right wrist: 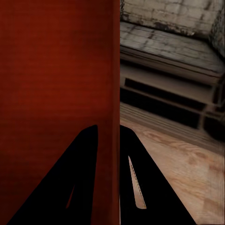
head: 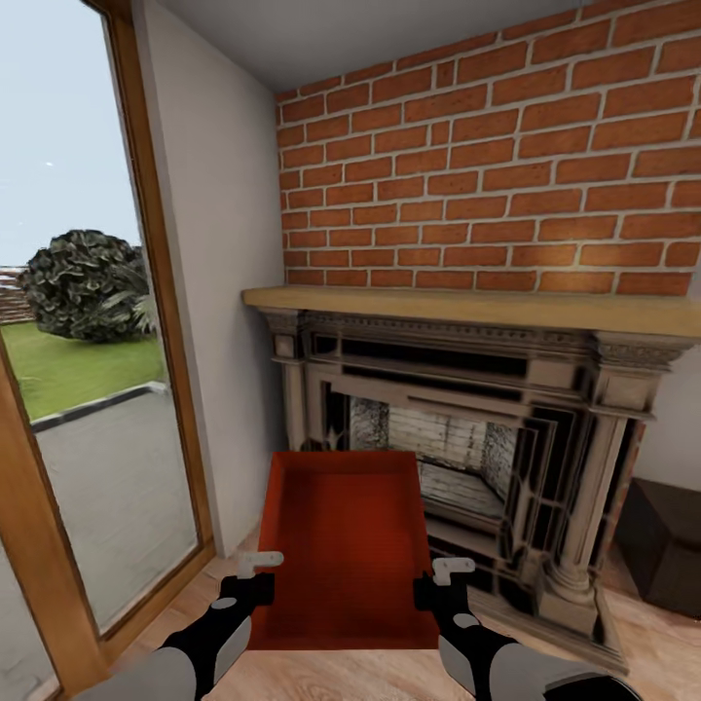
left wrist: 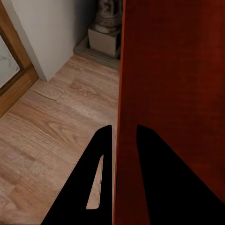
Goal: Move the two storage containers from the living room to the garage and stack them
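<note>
One container: a red-orange open-top storage container (head: 346,545) is held up in front of the robot, above the wood-plank floor (head: 623,672), its open side facing the head camera so the smooth inner bottom shows.
Left tool (head: 255,580): clamped on the container's left wall; in the left wrist view the two dark fingers (left wrist: 93,187) straddle the thin red wall (left wrist: 123,117), one on each side.
Right tool (head: 436,584): closed on the container's right wall; the right wrist view shows its fingers (right wrist: 140,187) either side of the wall edge (right wrist: 116,93), with the red panel on one side and the hearth on the other.
Container position: between the two tools, level with the lower part of the fireplace opening, just in front of it.
Fireplace (head: 467,428): red brick wall (head: 487,156) above a pale wooden mantel (head: 467,307), with a dark carved surround and a grey brick firebox.
Window: a tall wood-framed glass panel (head: 88,389) at the left, with lawn, a paved strip and a dark bush (head: 83,282) outside.
Dark cabinet (head: 667,540): low, at the right edge beside the fireplace.
Floor: light wood planks under both arms, meeting the white wall (left wrist: 51,33) near the fireplace base.
</note>
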You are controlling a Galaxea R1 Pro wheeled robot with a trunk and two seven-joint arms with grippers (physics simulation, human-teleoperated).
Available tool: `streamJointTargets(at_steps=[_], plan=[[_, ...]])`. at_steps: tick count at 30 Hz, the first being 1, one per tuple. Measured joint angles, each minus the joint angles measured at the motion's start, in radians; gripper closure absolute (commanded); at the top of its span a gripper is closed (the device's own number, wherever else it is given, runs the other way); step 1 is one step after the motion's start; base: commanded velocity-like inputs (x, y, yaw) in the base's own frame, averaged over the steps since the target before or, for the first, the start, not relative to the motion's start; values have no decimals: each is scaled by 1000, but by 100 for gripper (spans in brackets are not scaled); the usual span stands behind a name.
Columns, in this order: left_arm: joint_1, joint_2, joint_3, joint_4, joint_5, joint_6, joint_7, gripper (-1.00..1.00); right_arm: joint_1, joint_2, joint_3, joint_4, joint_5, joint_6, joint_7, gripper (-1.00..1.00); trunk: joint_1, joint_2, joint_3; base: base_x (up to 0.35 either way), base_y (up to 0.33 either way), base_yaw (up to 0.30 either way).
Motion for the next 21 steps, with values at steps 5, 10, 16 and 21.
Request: streamJointTargets(at_steps=[5, 10, 16, 21], plan=[[0, 0, 0, 0, 0, 0, 0, 100, 0, 0, 0, 0, 0, 0, 0, 100, 0, 0, 0, -13, 0, -280], [0, 0, 0, 0, 0, 0, 0, 100, 0, 0, 0, 0, 0, 0, 0, 100, 0, 0, 0, 0, 0, -282], [0, 0, 0, 0, 0, 0, 0, 100, 0, 0, 0, 0, 0, 0, 0, 100, 0, 0, 0, 0, 0, -282], [0, 0, 0, 0, 0, 0, 0, 100, 0, 0, 0, 0, 0, 0, 0, 100, 0, 0, 0, 0, 0, -282]])
